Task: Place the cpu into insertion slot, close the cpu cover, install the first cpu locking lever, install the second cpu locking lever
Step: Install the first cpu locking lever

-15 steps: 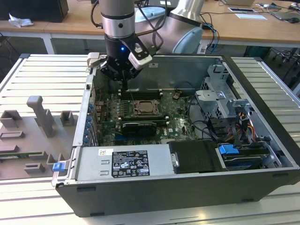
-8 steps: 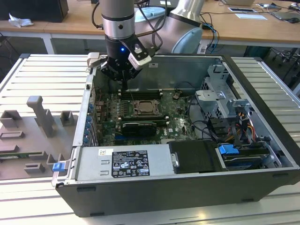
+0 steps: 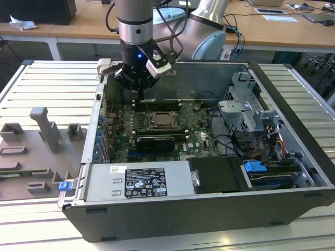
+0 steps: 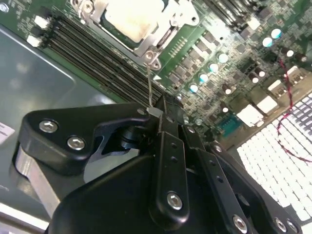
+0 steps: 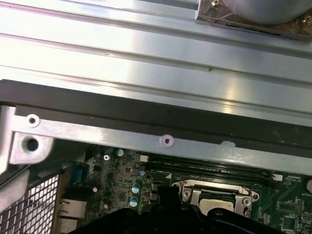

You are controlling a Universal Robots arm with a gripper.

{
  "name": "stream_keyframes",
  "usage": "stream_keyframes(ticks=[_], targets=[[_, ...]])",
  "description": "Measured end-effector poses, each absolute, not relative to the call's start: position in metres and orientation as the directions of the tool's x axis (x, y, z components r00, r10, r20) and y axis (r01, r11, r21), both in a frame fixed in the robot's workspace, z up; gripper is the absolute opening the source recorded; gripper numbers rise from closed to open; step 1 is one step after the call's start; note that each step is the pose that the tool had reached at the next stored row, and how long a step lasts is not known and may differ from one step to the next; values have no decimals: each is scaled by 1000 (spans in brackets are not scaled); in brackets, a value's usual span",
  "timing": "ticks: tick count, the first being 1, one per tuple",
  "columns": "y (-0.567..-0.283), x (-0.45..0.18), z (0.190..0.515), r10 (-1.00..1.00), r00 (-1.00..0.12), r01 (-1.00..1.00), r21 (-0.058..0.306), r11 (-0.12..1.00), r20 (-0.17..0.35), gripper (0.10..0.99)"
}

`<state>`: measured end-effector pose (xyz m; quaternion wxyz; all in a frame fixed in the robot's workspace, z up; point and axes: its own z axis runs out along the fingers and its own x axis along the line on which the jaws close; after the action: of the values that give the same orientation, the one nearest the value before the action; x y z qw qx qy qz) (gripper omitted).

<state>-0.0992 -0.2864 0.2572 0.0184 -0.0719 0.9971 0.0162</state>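
The cpu (image 4: 130, 18) lies in the insertion slot (image 3: 164, 121) on the green motherboard, its silvery-beige top showing through the cpu cover (image 4: 157, 45), which lies flat over it. A thin wire locking lever (image 4: 150, 83) rises from the socket's corner into my gripper (image 4: 158, 116), which is shut on the lever's end. In the exterior view the gripper (image 3: 141, 95) hangs just behind the socket, near the case's back wall. The first wrist view shows the socket with the cpu (image 5: 214, 201) under the case's rim.
Black memory slots (image 4: 92, 58) run beside the socket. The open computer case (image 3: 293, 99) holds a drive cage (image 3: 246, 112), cables and a power supply (image 3: 138, 180). A grey fixture plate (image 3: 36, 151) lies at the exterior view's left.
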Motion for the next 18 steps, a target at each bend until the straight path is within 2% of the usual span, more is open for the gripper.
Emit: stream_keyframes(ticks=[12,18], targets=[[-284,-59,252,-107,-994,-108,30,994,-37,106],[-284,-59,249,-100,-994,-101,32,994,-37,106]])
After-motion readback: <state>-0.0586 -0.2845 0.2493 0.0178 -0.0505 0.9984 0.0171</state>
